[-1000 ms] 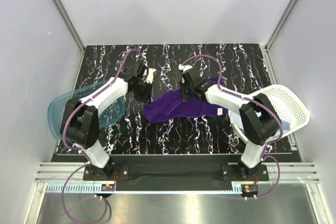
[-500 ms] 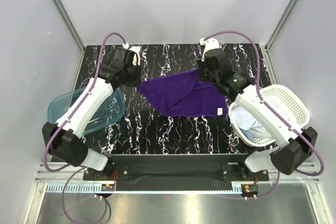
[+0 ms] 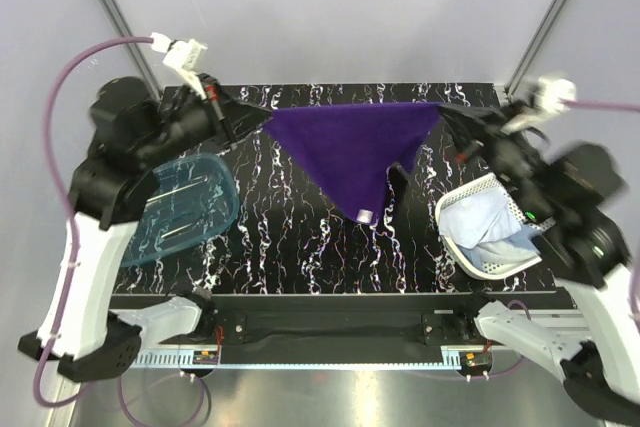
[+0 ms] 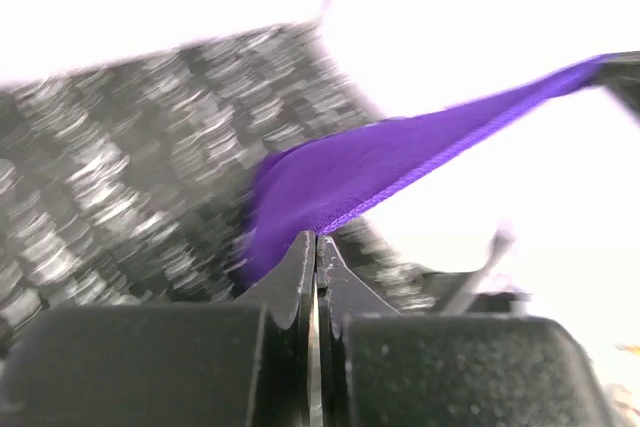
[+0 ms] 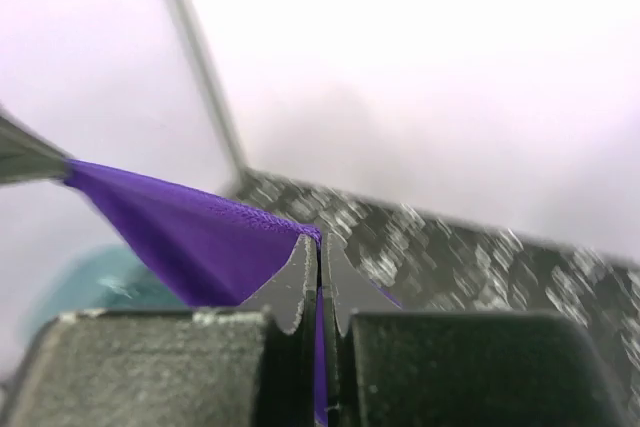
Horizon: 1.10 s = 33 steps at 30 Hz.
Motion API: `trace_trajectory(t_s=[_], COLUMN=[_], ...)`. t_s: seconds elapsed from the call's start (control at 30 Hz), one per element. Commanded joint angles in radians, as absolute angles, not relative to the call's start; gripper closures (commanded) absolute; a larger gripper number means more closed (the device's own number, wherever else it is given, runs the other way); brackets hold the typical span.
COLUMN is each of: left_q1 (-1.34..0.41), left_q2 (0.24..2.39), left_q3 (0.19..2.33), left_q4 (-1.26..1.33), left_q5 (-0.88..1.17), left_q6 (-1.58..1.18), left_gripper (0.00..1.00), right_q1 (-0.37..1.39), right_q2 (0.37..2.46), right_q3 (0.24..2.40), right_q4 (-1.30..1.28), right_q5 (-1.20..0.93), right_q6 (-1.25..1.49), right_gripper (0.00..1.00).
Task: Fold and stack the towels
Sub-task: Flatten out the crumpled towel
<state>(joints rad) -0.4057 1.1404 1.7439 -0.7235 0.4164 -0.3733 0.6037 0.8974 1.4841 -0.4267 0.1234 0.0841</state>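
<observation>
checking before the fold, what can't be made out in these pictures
Top view: how many towels are in the basket; the right arm covers its right side.
Top view: the table under the purple towel, hidden by it.
Top view: the tag at its low tip, too small to read.
Wrist views: everything beyond the left end effector and right end effector, blurred.

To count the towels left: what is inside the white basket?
Crumpled light blue and darker blue-grey cloth lies in part of the white basket. Anything beneath it is covered and cannot be seen.
</observation>
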Motion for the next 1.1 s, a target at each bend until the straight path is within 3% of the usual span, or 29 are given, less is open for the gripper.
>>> trace_trajectory(t_s=[0.0, 0.17, 0.37, 0.57, 0.67, 0.8, 1.07], left_q1=[-0.425, -0.457, -0.459, -0.433, -0.382, -0.327, -0.252], left_q2=[1.092, 1.103, 1.204, 1.391, 1.483, 1.676, 2.06], left_q3=[1.764, 1.92, 2.075, 2.082, 2.051, 2.092, 2.313], left_q4=[-0.588, -0.685, -0.897, -0.977, -0.882, -0.766, -0.687], left_q5=[0.646, 0.62, 0.45, 0.137, 0.118, 0.137, 0.208], left_q6=[-0.532, -0.526, -0.437, -0.338, -0.315, -0.285, -0.204], left_gripper=[1.0, 1.0, 1.0, 1.0, 1.0, 1.0, 1.0], right_q1=[0.597, 0.597, 0.597, 0.597, 0.566, 0.375, 0.212], right_q2=[0.816, 0.756, 0.778, 0.96, 1.096, 1.303, 1.69], right_q3=[1.502, 1.508, 1.534, 1.465, 1.427, 1.434, 1.577], right_q4=[-0.33, -0.282, -0.288, -0.255, -0.163, -0.103, 0.027], right_q5=[-0.049, -0.156, -0.043, 0.165, 0.233, 0.036, -0.23], right_q6=[0.127, 0.207, 0.169, 0.042, -0.024, 0.087, 0.11], right_gripper=[1.0, 1.0, 1.0, 1.0, 1.0, 1.0, 1.0])
